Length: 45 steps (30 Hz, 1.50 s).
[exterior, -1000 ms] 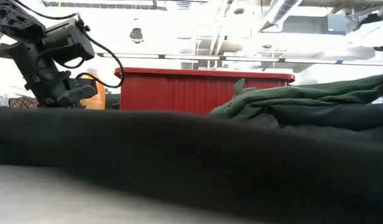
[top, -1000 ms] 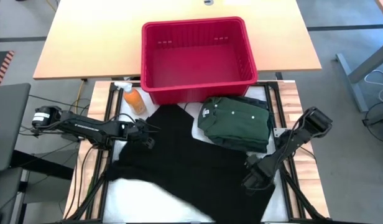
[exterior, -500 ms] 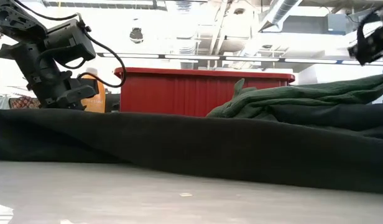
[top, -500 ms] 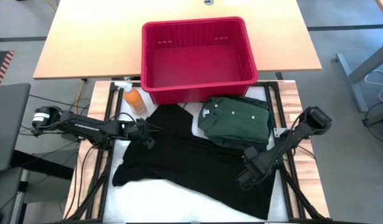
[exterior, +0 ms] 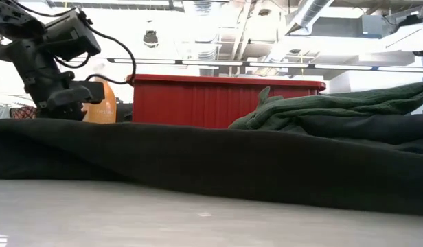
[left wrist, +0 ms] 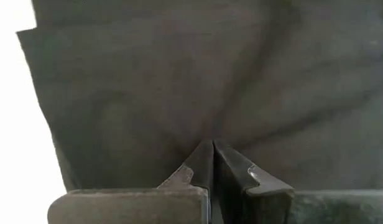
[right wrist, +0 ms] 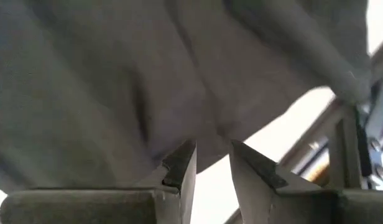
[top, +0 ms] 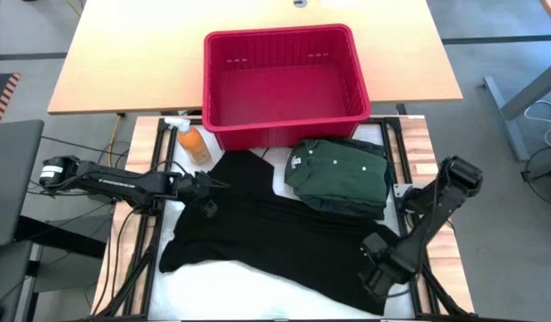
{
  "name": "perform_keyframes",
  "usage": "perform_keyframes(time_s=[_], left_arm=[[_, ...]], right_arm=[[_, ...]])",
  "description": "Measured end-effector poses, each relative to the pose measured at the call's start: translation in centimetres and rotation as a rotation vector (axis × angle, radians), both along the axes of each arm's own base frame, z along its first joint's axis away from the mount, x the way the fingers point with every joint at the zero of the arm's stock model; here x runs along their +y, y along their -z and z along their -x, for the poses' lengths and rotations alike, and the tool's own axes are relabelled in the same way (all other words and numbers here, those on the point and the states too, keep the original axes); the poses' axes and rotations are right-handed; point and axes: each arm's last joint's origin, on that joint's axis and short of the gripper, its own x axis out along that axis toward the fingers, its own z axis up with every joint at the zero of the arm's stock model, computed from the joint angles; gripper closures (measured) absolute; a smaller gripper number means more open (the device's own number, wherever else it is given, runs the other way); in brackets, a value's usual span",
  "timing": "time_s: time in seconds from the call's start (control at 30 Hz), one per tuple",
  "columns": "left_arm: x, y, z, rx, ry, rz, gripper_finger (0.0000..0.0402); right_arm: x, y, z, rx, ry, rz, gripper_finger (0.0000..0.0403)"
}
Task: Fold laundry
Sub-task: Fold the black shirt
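Surface: pale work table (top: 258, 300) bare along its near edge, slatted wood showing at both sides; beyond it a separate light wooden table (top: 123, 63)
Right gripper: near right corner of the work table, at the near right corner of the black garment (top: 378, 268); in the right wrist view its fingers (right wrist: 182, 165) stand a little apart over the cloth's edge with pale table showing between them; nothing is pinched there
Black garment: spread flat across the middle of the table (top: 275, 233); its near edge runs slanting from the left side down to the right corner; in the low view it lies as a long dark ridge (exterior: 211, 161) right across the picture
Left gripper: on the left part of the black garment (top: 207, 192), arm reaching in from the left side; in the left wrist view its fingers (left wrist: 204, 163) are pressed together with the tips in a pucker of dark cloth (left wrist: 241, 81); creases run out from the tips, so it grips the black garment
Green shirt: folded, buttoned, white neck label at its left end (top: 340, 174); it lies on another dark garment (top: 369, 143) at the far right of the work table, just beside the black garment
Orange bottle: upright at the far left of the work table (top: 191, 141), just beside the basket's corner
Red basket: on the far side (top: 284, 125), overlapping the wooden table's near edge; red wall visible behind the cloth in the low view (exterior: 198, 99)
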Motion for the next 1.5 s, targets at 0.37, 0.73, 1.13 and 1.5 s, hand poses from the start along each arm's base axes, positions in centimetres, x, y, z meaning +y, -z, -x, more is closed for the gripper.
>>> perform_keyframes(time_s=[0.37,0.73,1.13,1.5], left_arm=[[-0.3,-0.5,-0.1,-0.034,0.133,0.038,0.0401],[-0.6,-0.5,-0.1,-0.051,0.174,0.134,0.0401],[-0.6,-0.6,-0.2,-0.055,0.161,0.133,0.0401],[-0.6,-0.6,-0.2,-0.056,0.160,0.132,0.0401]], right_arm=[[0.4,2.9,2.4,0.031,0.008,-0.003,0.0263],[0.2,4.9,2.5,0.002,-0.050,-0.094,0.0263],[0.4,5.2,2.4,-0.004,-0.069,-0.140,0.0307],[-0.9,3.8,2.8,0.015,-0.044,-0.127,0.0353]])
